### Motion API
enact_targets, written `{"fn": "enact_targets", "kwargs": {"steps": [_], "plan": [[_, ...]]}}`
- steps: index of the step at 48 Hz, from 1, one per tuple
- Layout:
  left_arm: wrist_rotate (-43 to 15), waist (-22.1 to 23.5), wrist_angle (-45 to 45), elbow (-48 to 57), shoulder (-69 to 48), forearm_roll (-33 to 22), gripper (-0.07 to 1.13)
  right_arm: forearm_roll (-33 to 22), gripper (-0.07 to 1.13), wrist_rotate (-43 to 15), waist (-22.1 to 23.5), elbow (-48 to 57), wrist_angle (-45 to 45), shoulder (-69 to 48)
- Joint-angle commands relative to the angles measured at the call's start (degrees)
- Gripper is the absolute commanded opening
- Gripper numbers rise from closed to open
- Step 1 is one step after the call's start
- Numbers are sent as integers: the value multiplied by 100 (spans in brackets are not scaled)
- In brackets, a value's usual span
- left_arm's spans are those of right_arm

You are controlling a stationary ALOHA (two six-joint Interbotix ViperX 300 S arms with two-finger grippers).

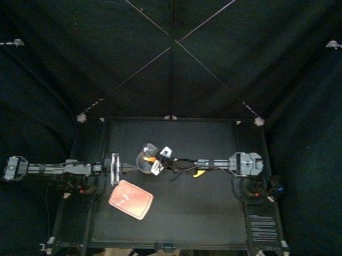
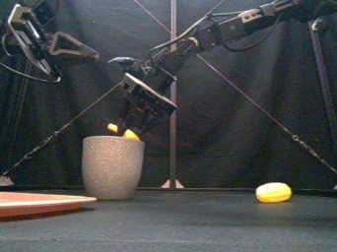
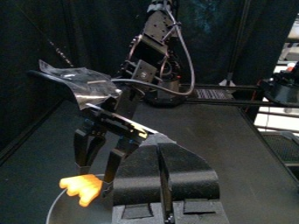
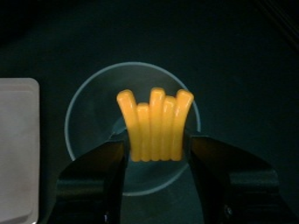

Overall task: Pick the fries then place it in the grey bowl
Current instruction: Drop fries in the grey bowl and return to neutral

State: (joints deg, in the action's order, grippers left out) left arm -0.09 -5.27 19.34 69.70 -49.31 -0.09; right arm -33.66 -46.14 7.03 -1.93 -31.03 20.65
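Observation:
The yellow fries (image 4: 156,127) are held upright in my right gripper (image 4: 158,159), which is shut on their lower half. Straight below them lies the round mouth of the grey speckled cup (image 4: 87,92). From the front, the right gripper (image 2: 136,116) hangs just over the cup (image 2: 113,167), and the fries (image 2: 129,132) dip to about rim height. The left wrist view shows the same fries (image 3: 82,185) over the cup's rim (image 3: 52,208). My left gripper (image 1: 114,165) rests to the cup's left, raised and with nothing in it.
A flat pink tray (image 2: 39,203) lies at the front left of the table (image 1: 201,210); it also shows from above (image 1: 131,198). A small yellow toy (image 2: 273,192) sits on the table to the cup's right.

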Motion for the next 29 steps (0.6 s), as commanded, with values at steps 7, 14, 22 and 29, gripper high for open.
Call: {"fn": "enact_targets", "kwargs": {"steps": [7, 14, 22, 29], "plan": [[0, -18, 53, -44, 9, 0, 3, -229, 102, 0, -44, -343, -325, -70], [0, -35, 70, -53, 9, 0, 3, -404, 104, -70, -193, -404, -519, -141], [18, -35, 176, -26, 18, 0, 3, -606, 104, -88, -519, -255, 9, -352], [18, -35, 176, -9, 18, 0, 3, -510, 104, -79, -756, 290, 1020, -853]]}}
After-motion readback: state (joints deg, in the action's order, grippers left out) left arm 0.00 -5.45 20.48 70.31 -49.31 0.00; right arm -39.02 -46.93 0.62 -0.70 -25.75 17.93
